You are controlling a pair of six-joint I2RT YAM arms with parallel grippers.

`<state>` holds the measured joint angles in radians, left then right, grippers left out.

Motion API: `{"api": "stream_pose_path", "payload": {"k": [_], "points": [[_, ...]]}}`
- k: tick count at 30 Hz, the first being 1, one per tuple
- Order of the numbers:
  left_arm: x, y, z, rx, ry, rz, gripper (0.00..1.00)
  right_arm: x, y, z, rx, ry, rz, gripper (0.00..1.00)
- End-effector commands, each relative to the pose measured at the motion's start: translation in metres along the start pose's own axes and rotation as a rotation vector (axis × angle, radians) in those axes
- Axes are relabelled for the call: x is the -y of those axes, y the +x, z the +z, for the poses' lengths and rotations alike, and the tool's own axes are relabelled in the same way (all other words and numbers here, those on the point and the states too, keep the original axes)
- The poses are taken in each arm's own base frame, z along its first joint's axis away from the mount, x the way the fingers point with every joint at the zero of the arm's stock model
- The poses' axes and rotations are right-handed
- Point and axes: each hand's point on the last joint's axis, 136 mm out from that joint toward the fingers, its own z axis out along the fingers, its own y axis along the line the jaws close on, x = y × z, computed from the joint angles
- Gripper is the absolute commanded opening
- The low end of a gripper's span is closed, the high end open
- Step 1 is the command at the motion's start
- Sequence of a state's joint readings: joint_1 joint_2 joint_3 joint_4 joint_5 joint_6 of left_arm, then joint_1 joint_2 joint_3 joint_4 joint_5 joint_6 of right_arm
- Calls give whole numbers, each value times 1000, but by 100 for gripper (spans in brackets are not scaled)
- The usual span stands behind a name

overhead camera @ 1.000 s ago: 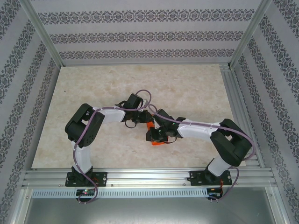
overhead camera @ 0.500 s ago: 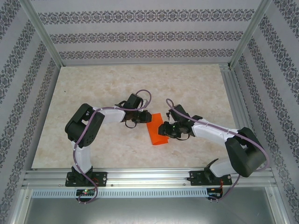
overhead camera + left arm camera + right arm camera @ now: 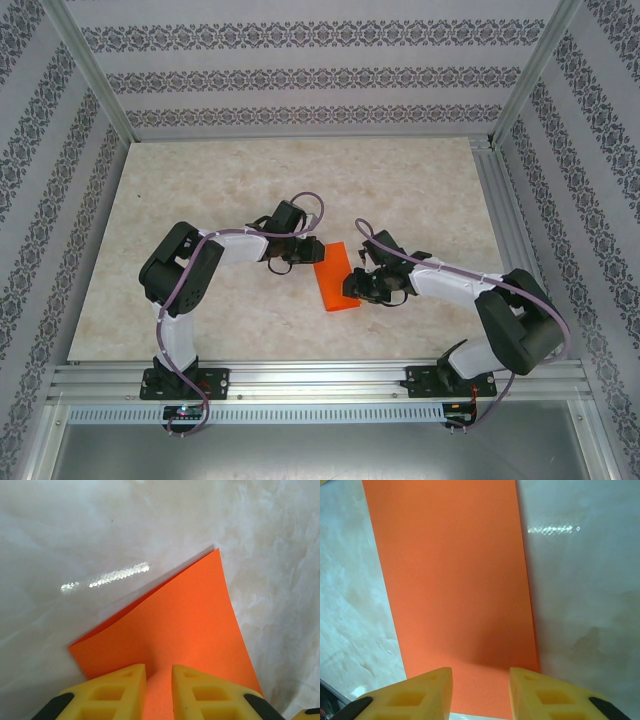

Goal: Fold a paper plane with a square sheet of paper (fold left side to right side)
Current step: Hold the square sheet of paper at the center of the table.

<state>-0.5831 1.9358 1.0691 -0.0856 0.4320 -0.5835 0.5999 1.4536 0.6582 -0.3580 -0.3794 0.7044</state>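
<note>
Finding: my right gripper [image 3: 356,284] has withdrawn from over the square sheet of paper [image 3: 335,276] toward the right of the overhead frame, and its fingers have parted on the way. In the right wrist view they stand apart at the bottom edge [image 3: 481,677], grasping nothing, with the sheet [image 3: 455,580] lying flat beyond them. A second ago that arm covered most of the orange. Now the sheet is exposed at the centre of the overhead frame as a narrow rectangle on the table [image 3: 220,190], between my two grippers. My left gripper [image 3: 298,255] has not shifted: it sits at the sheet's upper left edge. In the left wrist view its fingers [image 3: 158,672] are nearly together over the paper [image 3: 185,625]. Whether they pinch it or merely press on it, I cannot tell. Toward the left of that view, two layers gape slightly along one edge. Assessment: the left-to-right fold appears made and the right hand's release looks deliberate. The layers are not fully flat, so the crease probably wants pressing before the nose folds begin.
</note>
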Motion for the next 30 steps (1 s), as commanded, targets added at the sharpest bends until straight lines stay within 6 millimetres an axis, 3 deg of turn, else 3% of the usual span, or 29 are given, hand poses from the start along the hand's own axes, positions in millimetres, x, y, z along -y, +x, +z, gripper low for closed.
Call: {"api": "stream_pose_path", "payload": {"k": [1,14,21,25,30], "points": [[-11,0,6,3,-40,11,24,1,0,4,-3,-5,-20,35],[-12,1,7,-1,-42,10,24,-1,1,11,-19,-2,-24,35],[-8,0,4,0,-34,14,24,11,8,16,-48,49,-5,35],[8,-10,-12,22,6,28,27,27,17,19,-79,112,10,35],[35,-24,-46,77,64,55,37,36,23,23,-102,141,21,35]]}}
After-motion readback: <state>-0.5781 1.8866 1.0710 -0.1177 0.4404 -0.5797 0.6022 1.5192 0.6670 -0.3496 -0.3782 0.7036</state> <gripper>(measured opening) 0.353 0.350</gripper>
